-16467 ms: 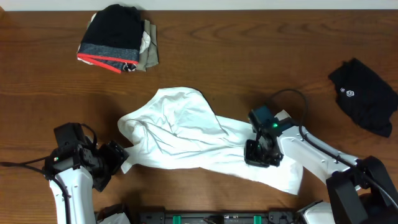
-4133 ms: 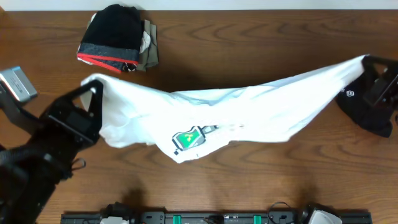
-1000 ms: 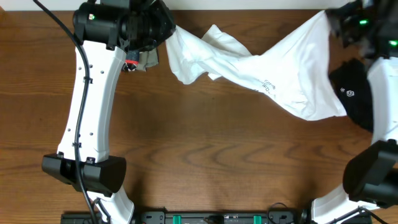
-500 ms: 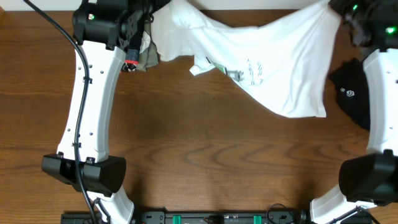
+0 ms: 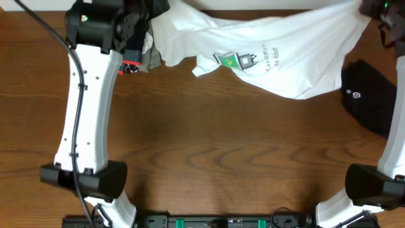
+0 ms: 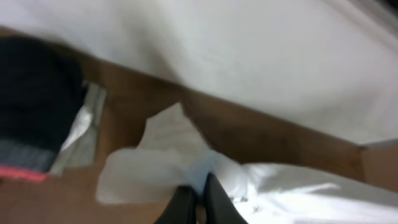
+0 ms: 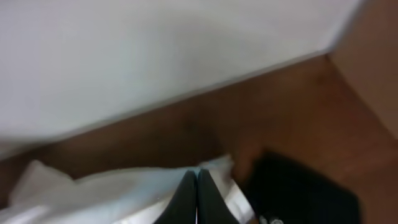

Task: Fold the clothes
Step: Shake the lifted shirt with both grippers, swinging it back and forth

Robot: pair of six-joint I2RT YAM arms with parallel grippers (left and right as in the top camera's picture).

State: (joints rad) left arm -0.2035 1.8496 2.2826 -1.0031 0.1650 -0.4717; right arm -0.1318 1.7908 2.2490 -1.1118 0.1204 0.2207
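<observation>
The white T-shirt (image 5: 285, 50) hangs stretched across the far edge of the table, a small green print (image 5: 234, 60) facing up. My left gripper (image 5: 150, 9) is shut on its left end; in the left wrist view the gripper (image 6: 199, 186) pinches white fabric (image 6: 155, 168). My right gripper (image 5: 373, 7) is shut on the shirt's right end; the right wrist view shows the gripper (image 7: 194, 175) closed on the white cloth (image 7: 106, 193). A black garment (image 5: 370, 95) with a small white logo lies at the right, also seen as black garment (image 7: 298, 193).
A stack of folded clothes (image 5: 140, 57) with a red-edged dark piece sits at the far left, half hidden by the left arm (image 5: 85, 95); it appears in the left wrist view as a dark pile (image 6: 31, 93). The brown table (image 5: 209, 145) shows in front.
Both grippers carried the shirt farther toward the back edge and pulled it wider. The twist came out and the green print now faces up.
</observation>
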